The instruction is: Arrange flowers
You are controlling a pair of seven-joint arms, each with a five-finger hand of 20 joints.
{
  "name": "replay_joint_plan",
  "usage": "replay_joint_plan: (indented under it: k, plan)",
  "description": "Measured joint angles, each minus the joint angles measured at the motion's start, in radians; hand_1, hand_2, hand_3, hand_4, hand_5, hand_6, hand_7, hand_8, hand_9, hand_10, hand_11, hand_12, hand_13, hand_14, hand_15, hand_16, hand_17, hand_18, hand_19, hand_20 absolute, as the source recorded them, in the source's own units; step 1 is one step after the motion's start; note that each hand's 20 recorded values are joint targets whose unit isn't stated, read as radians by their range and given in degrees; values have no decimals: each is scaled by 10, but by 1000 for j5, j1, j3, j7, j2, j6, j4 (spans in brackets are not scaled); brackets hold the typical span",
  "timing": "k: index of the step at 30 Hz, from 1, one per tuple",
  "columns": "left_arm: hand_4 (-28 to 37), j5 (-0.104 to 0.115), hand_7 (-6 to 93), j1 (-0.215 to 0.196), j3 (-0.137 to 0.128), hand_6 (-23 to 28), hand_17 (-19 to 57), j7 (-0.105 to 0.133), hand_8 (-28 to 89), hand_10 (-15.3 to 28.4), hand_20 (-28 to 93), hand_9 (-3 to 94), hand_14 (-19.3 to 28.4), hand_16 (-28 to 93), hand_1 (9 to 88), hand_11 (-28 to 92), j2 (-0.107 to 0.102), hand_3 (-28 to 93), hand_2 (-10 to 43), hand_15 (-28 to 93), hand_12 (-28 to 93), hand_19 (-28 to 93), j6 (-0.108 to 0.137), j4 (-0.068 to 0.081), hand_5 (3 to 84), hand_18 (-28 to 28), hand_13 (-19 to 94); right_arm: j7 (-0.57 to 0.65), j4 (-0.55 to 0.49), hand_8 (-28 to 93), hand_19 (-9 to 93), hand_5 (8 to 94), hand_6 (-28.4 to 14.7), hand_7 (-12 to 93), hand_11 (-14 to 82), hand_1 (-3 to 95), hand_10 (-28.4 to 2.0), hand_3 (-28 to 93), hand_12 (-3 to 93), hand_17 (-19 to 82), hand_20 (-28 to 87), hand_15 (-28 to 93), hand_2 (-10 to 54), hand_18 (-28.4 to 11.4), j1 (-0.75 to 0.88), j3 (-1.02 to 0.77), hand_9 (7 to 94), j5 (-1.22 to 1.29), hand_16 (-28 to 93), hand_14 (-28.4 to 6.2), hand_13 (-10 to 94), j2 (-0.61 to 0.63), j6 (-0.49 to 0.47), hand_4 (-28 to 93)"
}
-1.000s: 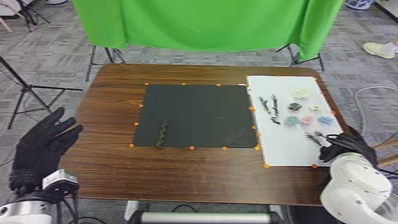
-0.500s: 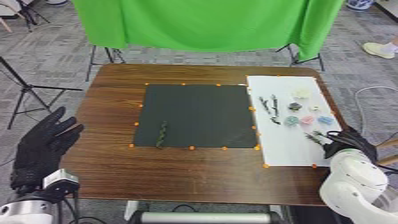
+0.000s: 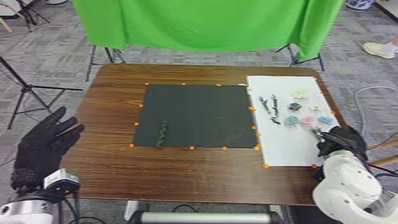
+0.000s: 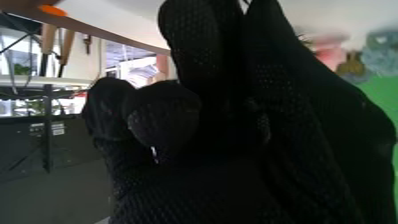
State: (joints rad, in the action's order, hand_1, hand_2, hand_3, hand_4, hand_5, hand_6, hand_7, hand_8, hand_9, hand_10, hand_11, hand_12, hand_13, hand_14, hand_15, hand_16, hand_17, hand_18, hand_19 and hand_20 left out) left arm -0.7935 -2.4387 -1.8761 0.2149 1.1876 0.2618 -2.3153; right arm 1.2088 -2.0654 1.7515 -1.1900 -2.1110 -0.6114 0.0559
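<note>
I locate the sprig [image 3: 317, 132] at the upper-left edge of my right hand [image 3: 343, 142], which is gripping it.

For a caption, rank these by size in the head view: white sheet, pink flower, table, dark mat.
1. Table
2. Dark mat and white sheet: too alike to rank
3. Pink flower

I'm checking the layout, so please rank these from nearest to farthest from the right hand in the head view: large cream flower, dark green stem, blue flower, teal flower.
From the right hand:
1. Blue flower, sheet's right side
2. Teal flower, left of it
3. Large cream flower, farther up
4. Dark green stem, left, on the mat
</note>
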Motion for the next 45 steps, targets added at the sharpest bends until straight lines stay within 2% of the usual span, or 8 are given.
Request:
replay_joint_plan:
  k: [4, 10, 14, 18, 23, 32, 37, 45]
  plan:
    - [-214, 0, 138, 0, 0, 94, -108, 0, -99, 194, -6, 343, 260, -83, 239, 249, 0, 814, 47, 469, 96, 549, 0, 0, 369, 233, 247, -4, -9, 98, 932, 876, -40, 220, 374, 524, -135, 803, 179, 532, 617, 776, -92, -250, 0, -4, 914, -31, 165, -93, 838, 13, 53, -283]
    - [-213, 0, 139, -3, -6, 94, -108, 0, -99, 194, -5, 343, 260, -82, 239, 249, 0, 815, 47, 469, 96, 550, 1, -1, 370, 233, 247, -19, -47, 113, 932, 882, -40, 214, 374, 521, -132, 815, 186, 540, 625, 772, -95, -250, -36, -12, 922, -49, 176, -91, 844, 21, 62, -283]
    - [-214, 0, 139, -7, -13, 94, -108, 0, -99, 195, -6, 343, 260, -82, 239, 249, 2, 814, 47, 468, 96, 550, 1, -4, 370, 233, 247, -44, -72, 117, 932, 887, -41, 212, 375, 518, -133, 824, 188, 544, 630, 773, -95, -250, -119, 25, 926, -46, 179, -93, 847, 14, 51, -283]
    - [-214, 0, 139, -11, -21, 95, -108, -1, -99, 194, -6, 343, 260, -82, 238, 249, 2, 814, 48, 470, 96, 550, 2, -8, 370, 233, 247, -91, -76, 123, 932, 889, -43, 210, 377, 518, -134, 826, 190, 548, 637, 774, -95, -253, -264, 137, 929, -24, 181, -94, 850, -17, 16, -283]
    - [-215, 0, 139, -11, -24, 94, -108, -5, -99, 195, -6, 343, 260, -83, 238, 250, 1, 814, 48, 469, 96, 550, 2, -9, 370, 233, 247, -139, -35, 128, 932, 892, -44, 207, 378, 517, -133, 828, 192, 549, 642, 774, -95, -253, -471, 317, 931, 16, 183, -94, 850, -121, -45, -283]
    - [-214, -2, 139, 5, -15, 94, -108, -18, -99, 194, -7, 343, 260, -83, 238, 248, -2, 814, 49, 469, 95, 550, 2, -8, 371, 232, 247, -171, 132, 130, 932, 896, -45, 202, 381, 515, -132, 831, 194, 551, 645, 774, -95, -254, -728, 543, 931, 22, 184, -94, 851, -385, -117, -283]
    - [-215, -5, 140, 20, -12, 94, -108, -28, -99, 194, -7, 343, 260, -83, 238, 249, -4, 813, 49, 470, 96, 551, -1, -6, 370, 233, 247, -174, 191, 131, 932, 897, -45, 201, 383, 512, -132, 834, 194, 552, 647, 774, -95, -253, -768, 589, 932, 31, 184, -94, 852, -490, -133, -283]
    - [-214, -17, 139, 64, -3, 94, -108, -58, -99, 194, -8, 343, 261, -83, 238, 249, 0, 814, 49, 472, 95, 552, -28, 16, 370, 233, 249, -170, 248, 133, 932, 898, -45, 201, 385, 510, -132, 834, 194, 553, 647, 774, -95, -254, -715, 605, 933, 48, 183, -95, 853, -578, -144, -283]
